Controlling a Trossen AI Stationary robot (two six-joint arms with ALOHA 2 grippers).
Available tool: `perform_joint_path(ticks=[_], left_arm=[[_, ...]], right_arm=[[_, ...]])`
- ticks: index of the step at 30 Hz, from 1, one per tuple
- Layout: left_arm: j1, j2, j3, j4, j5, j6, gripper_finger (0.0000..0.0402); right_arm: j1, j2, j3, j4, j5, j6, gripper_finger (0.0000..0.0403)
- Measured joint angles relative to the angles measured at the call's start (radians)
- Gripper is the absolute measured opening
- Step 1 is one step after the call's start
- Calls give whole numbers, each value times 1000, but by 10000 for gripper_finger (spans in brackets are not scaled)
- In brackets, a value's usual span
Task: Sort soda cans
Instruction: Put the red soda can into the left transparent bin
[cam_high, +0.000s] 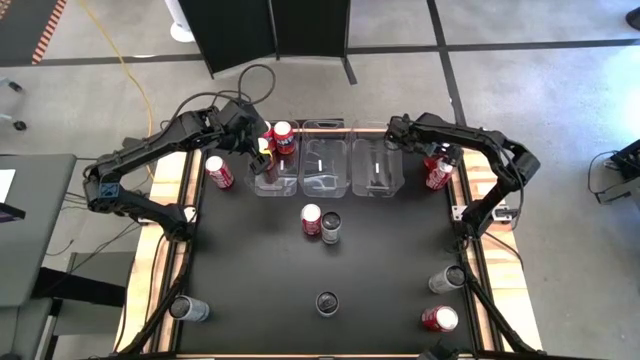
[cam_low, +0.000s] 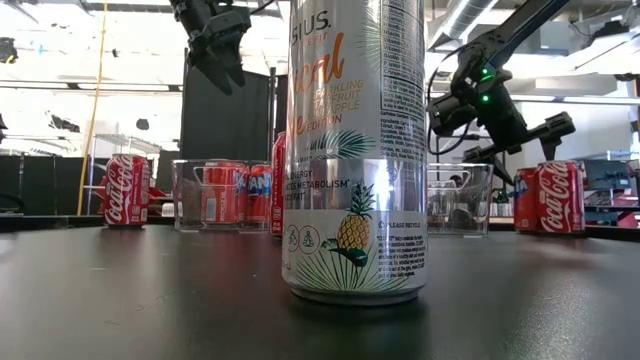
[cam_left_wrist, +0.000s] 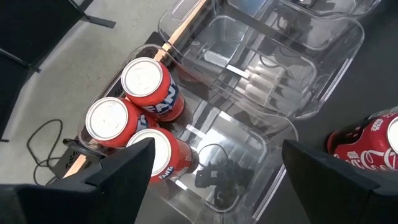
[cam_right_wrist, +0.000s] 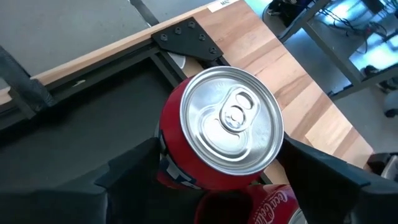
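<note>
Jaws wide on both sides, nothing gripped: the right gripper (cam_right_wrist: 217, 186) straddles a red can (cam_right_wrist: 222, 127) at the desk's right rear edge without touching it, and the left gripper (cam_left_wrist: 214, 180) hangs spread above the leftmost clear bin (cam_left_wrist: 239, 165).

Big picture first: a grey concrete floor (cam_high: 520, 90) all around, a dark screen panel (cam_high: 275, 25) behind, and the black desk (cam_high: 380, 260) with pale wooden side rails. Three clear bins sit in a row along the far edge; the left one holds three red cans (cam_left_wrist: 146, 102), while the middle bin (cam_high: 325, 165) and right bin (cam_high: 376, 165) show no cans.

Open black surface fills the middle, broken by a red can beside a silver can (cam_high: 330, 227) just in front of the bins. One red can (cam_high: 219, 171) stands left of the bins. Near the front edge sit more silver cans and a red can (cam_high: 439, 319) at the right corner.
</note>
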Motion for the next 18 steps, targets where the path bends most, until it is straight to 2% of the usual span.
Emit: perform_joint_path(ticks=[12, 18], left_arm=[[2, 0, 0, 0, 0, -11, 346], [23, 0, 0, 0, -1, -15, 346]], right_arm=[[-27, 0, 0, 1, -3, 38, 354], [37, 0, -1, 5, -18, -37, 354]])
